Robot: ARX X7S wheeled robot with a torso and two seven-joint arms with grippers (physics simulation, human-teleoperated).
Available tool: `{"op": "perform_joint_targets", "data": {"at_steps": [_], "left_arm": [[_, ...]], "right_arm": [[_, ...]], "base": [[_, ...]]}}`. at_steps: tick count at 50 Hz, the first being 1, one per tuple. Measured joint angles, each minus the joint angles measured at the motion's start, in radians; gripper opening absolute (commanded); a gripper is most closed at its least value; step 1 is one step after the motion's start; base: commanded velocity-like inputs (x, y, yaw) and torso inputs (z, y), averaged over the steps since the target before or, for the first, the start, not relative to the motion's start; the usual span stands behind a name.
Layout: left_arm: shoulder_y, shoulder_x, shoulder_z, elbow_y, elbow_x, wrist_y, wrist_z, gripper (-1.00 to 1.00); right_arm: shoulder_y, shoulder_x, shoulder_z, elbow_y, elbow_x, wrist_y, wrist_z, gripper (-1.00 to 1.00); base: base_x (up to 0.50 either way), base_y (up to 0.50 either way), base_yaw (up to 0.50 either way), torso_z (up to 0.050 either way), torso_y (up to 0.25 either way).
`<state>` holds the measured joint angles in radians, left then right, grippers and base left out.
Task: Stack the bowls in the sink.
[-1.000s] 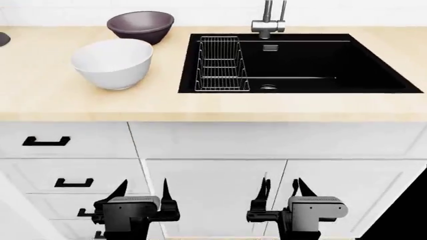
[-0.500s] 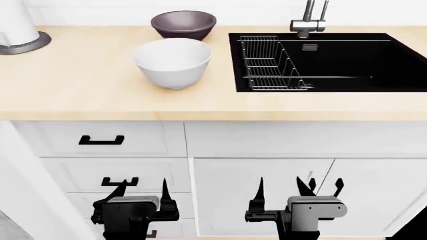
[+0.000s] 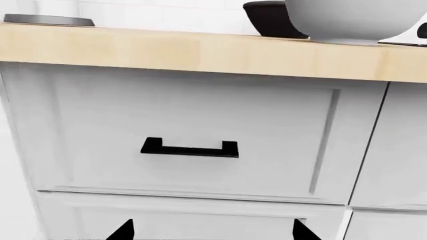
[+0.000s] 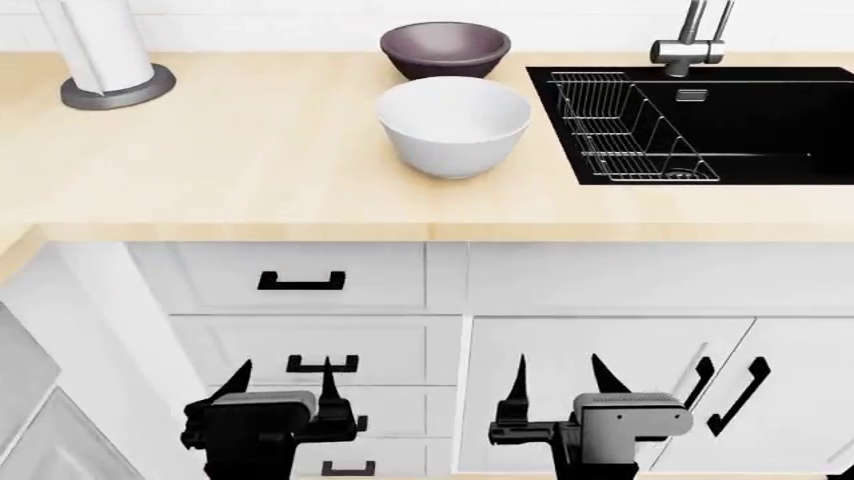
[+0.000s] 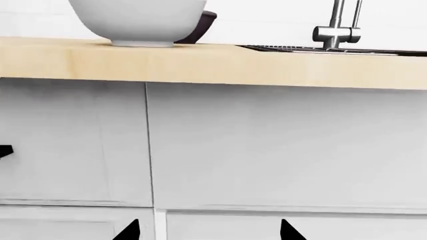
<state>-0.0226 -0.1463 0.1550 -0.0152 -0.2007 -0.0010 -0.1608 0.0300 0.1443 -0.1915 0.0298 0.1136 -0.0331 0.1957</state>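
1. On the countertop [image 4: 240,160], the scene sits further right in the head view than half a second ago: white bowl [image 4: 454,125] and dark bowl [image 4: 445,49] are now near frame centre, and the sink [image 4: 761,130] is cut off by the right edge.
2. New at upper left: the white cylinder on a grey round base [image 4: 114,60] shows far more of itself. More drawer and cabinet handles are also visible below than before.
3. Both bowls stand upright on the counter, outside the sink. Dark bowl is behind the white one, just beside it; contact can't be judged. Both look empty.
4. Sink holds the wire rack [image 4: 627,130] at its left end. Faucet [image 4: 694,40] stands behind it. Nothing else seen in the visible part of the basin.
5. Left gripper [image 4: 283,385] and right gripper [image 4: 557,378] sit low in front of the cabinet fronts, same posture as earlier, well apart from the bowls.
6. Both pincers are spread wide with nothing between the fingers; the wrist views show only the fingertips [image 3: 123,231] against drawer fronts.
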Motion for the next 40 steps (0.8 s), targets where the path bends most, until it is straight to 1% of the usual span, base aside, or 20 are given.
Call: {"op": "perform_joint_targets", "data": {"at_steps": [5, 9, 12, 14, 17, 20, 22, 24, 27, 31, 35, 40], "left_arm": [[0.0, -0.003, -0.005, 0.018, -0.026, -0.018, -0.001, 1.0], [0.003, -0.021, -0.019, 0.095, -0.076, -0.088, -0.011, 1.0], [-0.003, -0.057, -0.049, 0.215, -0.151, -0.201, -0.042, 1.0], [-0.023, -0.093, -0.081, 0.314, -0.222, -0.305, -0.08, 1.0], [-0.092, -0.163, -0.151, 0.459, -0.39, -0.492, -0.177, 1.0], [-0.216, -0.263, -0.209, 0.559, -0.629, -0.652, -0.345, 1.0], [-0.32, -0.339, -0.218, 0.599, -0.817, -0.731, -0.469, 1.0], [-0.436, -0.414, -0.206, 0.623, -1.0, -0.795, -0.587, 1.0], [-0.617, -0.511, -0.162, 0.63, -1.242, -0.872, -0.743, 1.0], [-0.836, -0.606, -0.089, 0.608, -1.49, -0.955, -0.901, 1.0], [-1.016, -0.668, -0.014, 0.572, -1.659, -1.026, -1.015, 1.0], [-1.191, -0.72, 0.076, 0.526, -1.808, -1.093, -1.122, 1.0]], "right_arm": [[-0.004, 0.003, 0.003, -0.032, 0.01, 0.041, 0.015, 1.0], [-0.009, 0.019, 0.015, -0.15, 0.038, 0.164, 0.037, 1.0], [0.008, 0.042, 0.034, -0.297, 0.071, 0.33, 0.067, 1.0], [0.037, 0.058, 0.054, -0.409, 0.101, 0.474, 0.09, 1.0], [0.125, 0.073, 0.107, -0.577, 0.177, 0.736, 0.133, 1.0], [0.25, 0.119, 0.183, -0.675, 0.343, 0.958, 0.265, 1.0], [0.351, 0.176, 0.204, -0.697, 0.495, 1.053, 0.4, 1.0], [0.453, 0.245, 0.196, -0.709, 0.673, 1.105, 0.564, 1.0], [0.607, 0.368, 0.136, -0.718, 0.963, 1.123, 0.774, 1.0], [0.812, 0.522, 0.011, -0.715, 1.265, 1.102, 0.971, 1.0], [0.993, 0.641, -0.116, -0.699, 1.479, 1.076, 1.102, 1.0], [1.156, 0.742, -0.23, -0.675, 1.648, 1.055, 1.196, 1.0]], "base": [[0.0, 0.0, 0.0, 0.0, 0.0], [0.0, 0.0, 0.0, 0.0, 0.0], [0.0, 0.0, 0.0, 0.0, 0.0], [0.0, 0.0, 0.0, 0.0, 0.0], [0.0, 0.0, 0.0, 0.0, 0.0], [0.0, 0.0, 0.0, 0.0, 0.0], [0.0, 0.0, 0.0, 0.0, 0.0], [0.0, 0.0, 0.0, 0.0, 0.0], [0.0, 0.0, 0.0, 0.0, 0.0], [0.0, 0.0, 0.0, 0.0, 0.0], [0.0, 0.0, 0.0, 0.0, 0.0], [0.0, 0.0, 0.0, 0.0, 0.0]]}}
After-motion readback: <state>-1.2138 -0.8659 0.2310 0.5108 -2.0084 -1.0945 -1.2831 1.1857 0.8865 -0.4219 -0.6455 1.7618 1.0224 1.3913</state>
